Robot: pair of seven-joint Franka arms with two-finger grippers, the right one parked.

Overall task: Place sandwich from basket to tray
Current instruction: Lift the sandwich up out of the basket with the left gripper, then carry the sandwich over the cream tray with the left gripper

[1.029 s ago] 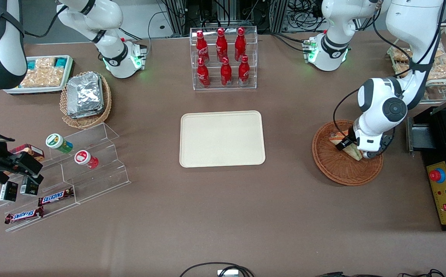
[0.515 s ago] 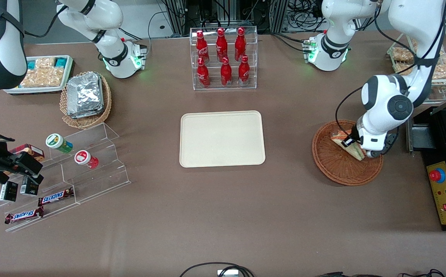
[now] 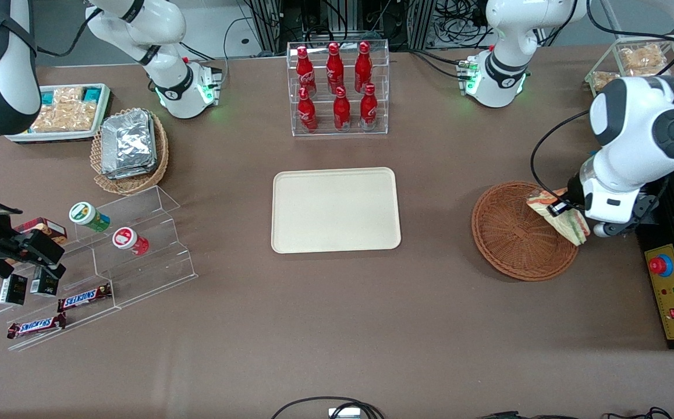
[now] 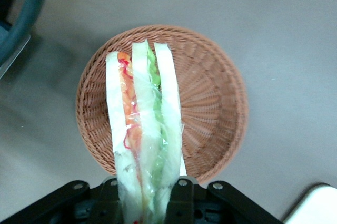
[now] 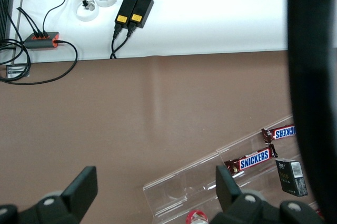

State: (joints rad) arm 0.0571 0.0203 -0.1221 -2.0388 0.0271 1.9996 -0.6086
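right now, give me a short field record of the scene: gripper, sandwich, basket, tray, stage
gripper: left gripper shut on the sandwich, above the basket's rim toward the working arm's end
sandwich: sandwich lifted clear of the basket, held at one end
basket: basket holds nothing
tray: tray bare, toward the parked arm's end from the basket
stage: picked up, not yet carried to the tray

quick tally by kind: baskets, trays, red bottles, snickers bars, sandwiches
Baskets: 2, the reddish-brown basket and the tan basket of foil packets
Trays: 2, the beige tray and the white snack tray
Red bottles: 6
Snickers bars: 2
Sandwiches: 1, the sandwich, held above the basket's rim by the left gripper
Total: 13
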